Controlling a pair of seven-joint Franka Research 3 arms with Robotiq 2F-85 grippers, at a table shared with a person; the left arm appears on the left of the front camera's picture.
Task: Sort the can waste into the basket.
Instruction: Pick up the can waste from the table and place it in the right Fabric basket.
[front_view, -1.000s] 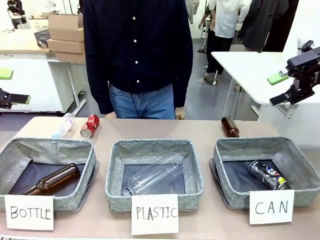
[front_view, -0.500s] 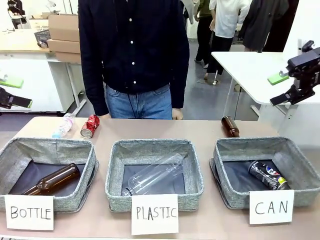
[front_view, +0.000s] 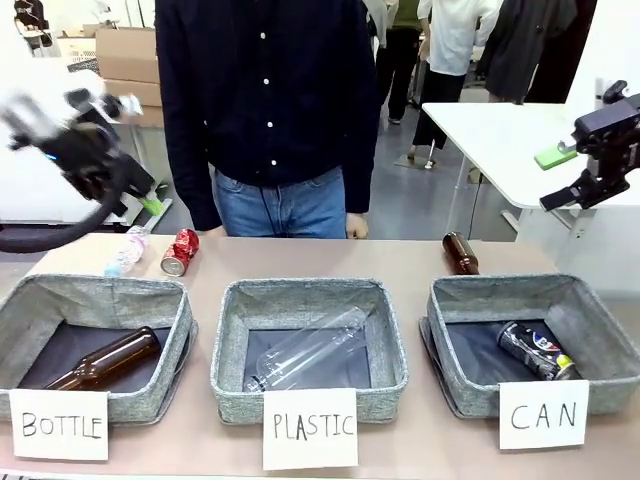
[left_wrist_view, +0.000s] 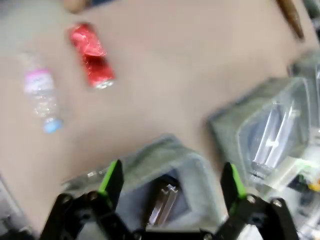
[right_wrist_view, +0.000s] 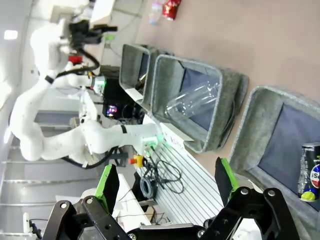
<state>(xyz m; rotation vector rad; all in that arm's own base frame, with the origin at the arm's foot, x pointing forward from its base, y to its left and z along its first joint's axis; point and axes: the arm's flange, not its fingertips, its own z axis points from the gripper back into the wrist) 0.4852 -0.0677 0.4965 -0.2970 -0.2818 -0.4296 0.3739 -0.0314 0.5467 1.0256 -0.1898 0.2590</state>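
Left pincer (left_wrist_view: 171, 176), held wide open, should be lowered across the red can (left_wrist_view: 91, 62) on the desk (left_wrist_view: 170, 75) before being shut.

Tan table (front_view: 300, 260): at the far side a small plastic bottle (front_view: 126, 251), red can (front_view: 180, 251) just beside it, brown bottle (front_view: 461, 253) lying toward the right. Near side, in a row: BOTTLE basket (front_view: 100, 288), PLASTIC basket (front_view: 305, 290), CAN basket (front_view: 500, 284).

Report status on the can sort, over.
Open, empty: left gripper, right gripper. In grey fabric CAN basket: dark blue-black can; shiny red can on table. Beside it, small clear plastic bottle.
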